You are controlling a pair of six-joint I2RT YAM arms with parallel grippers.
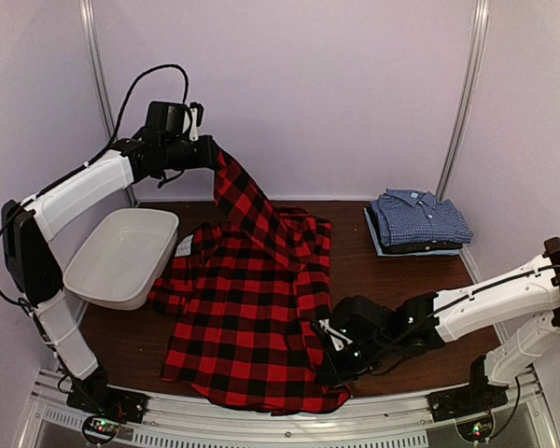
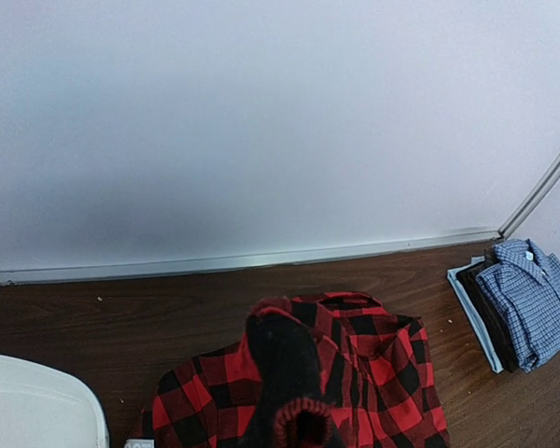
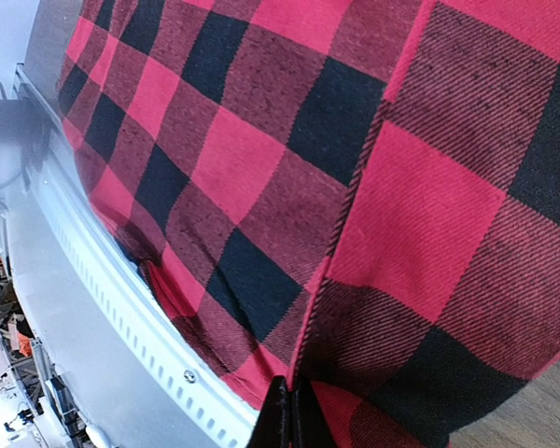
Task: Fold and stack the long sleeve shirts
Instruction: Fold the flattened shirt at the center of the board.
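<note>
The red-and-black plaid shirt [image 1: 252, 308] lies spread on the table, its hem hanging over the front rail. My left gripper [image 1: 208, 151] is raised high at the back left, shut on a sleeve [image 1: 241, 201] that stretches up from the shirt; the sleeve cuff [image 2: 299, 425] fills the bottom of the left wrist view. My right gripper [image 1: 329, 366] is low at the shirt's front right corner, shut on its hem edge [image 3: 331, 308]. The blue-and-white check shirt [image 1: 418, 217] sits folded at the back right, also in the left wrist view [image 2: 532, 299].
A white plastic tub [image 1: 121, 255] stands at the left, next to the plaid shirt. The folded blue shirt rests on other folded dark and pale cloth [image 1: 420, 248]. The metal front rail [image 1: 261, 425] runs under the hem.
</note>
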